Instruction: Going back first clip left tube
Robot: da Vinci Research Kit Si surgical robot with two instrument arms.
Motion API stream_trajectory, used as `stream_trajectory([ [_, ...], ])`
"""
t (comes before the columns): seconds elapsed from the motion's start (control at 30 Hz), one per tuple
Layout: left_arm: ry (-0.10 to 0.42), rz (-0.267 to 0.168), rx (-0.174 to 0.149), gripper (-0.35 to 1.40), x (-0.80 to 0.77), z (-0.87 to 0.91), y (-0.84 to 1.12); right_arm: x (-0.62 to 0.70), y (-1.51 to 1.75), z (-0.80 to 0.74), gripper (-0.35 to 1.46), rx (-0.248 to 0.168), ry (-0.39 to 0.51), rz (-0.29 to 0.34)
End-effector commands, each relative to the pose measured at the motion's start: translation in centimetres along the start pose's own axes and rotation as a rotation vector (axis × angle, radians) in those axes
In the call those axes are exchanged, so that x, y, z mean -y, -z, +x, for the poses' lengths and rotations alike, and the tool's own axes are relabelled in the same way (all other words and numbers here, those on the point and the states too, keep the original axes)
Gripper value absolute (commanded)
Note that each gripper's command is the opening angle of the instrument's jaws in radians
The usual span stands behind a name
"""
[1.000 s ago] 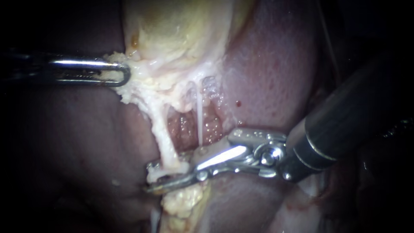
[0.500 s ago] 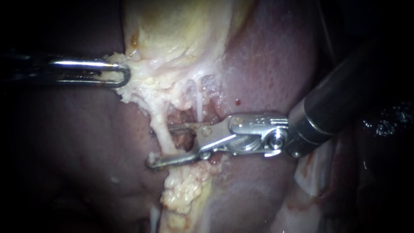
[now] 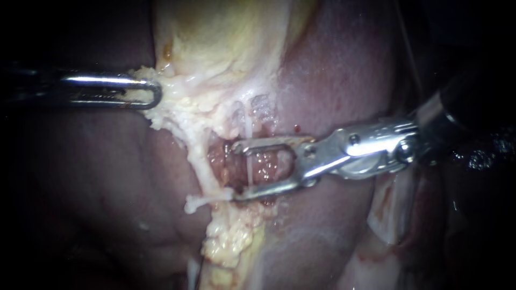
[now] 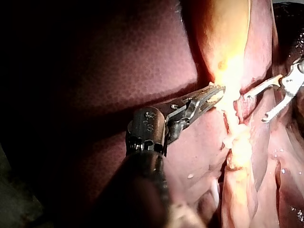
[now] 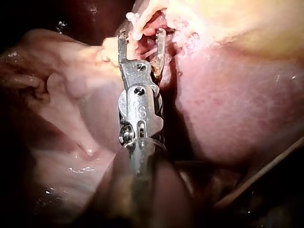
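My left instrument [image 3: 148, 92] comes in from the left, its jaws shut on the pale fatty edge of the gallbladder [image 3: 215, 37] and holding it taut. The left tube [image 3: 198, 161], a thick pale strand, runs down from that edge. I cannot make out a clip on it. To its right my right instrument [image 3: 235, 171] has its jaws open, and a thin white tube [image 3: 249, 164] crosses the gap between them. The left wrist view shows the left instrument [image 4: 213, 92] gripping pale tissue. The right wrist view shows the right instrument [image 5: 141, 42] open, with strands between its jaws.
Dark red liver [image 3: 344, 80] lies on both sides of the tubes. Lumpy yellow fat [image 3: 228, 241] hangs below the right jaws. A small blood spot [image 3: 296, 128] sits on the liver just above the right instrument.
My right instrument has risen and drawn back to the right, off the left tube. Its jaws have opened wider and now span the thin white tube. My left instrument has not moved.
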Motion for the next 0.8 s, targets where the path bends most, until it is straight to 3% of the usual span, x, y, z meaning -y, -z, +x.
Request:
stream_trajectory([
  [0.03, -0.001, 0.0, 0.0, -0.35, 0.0, 0.0, 0.0, 0.0, 0.07, 0.0, 0.5, 0.0, 0.011, -0.005],
  [0.23, -0.001, -0.001, 0.0, -0.35, 0.0, 0.0, 0.01, 0.07, 0.47, 0.0, 0.5, 0.005, 0.021, -0.042],
  [0.47, -0.001, 0.001, -0.001, -0.35, 0.0, -0.01, -0.03, 0.09, 0.63, 0.0, 0.5, 0.006, 0.016, -0.049],
  [0.57, -0.005, 0.007, -0.007, -0.35, 0.01, -0.08, -0.14, 0.1, 0.65, -0.01, 0.5, 0.006, 0.016, -0.048],
  [0.8, -0.02, 0.006, 0.007, -0.35, 0.08, -0.28, -0.62, 0.11, 0.67, -0.01, 0.5, 0.006, 0.016, -0.047],
])
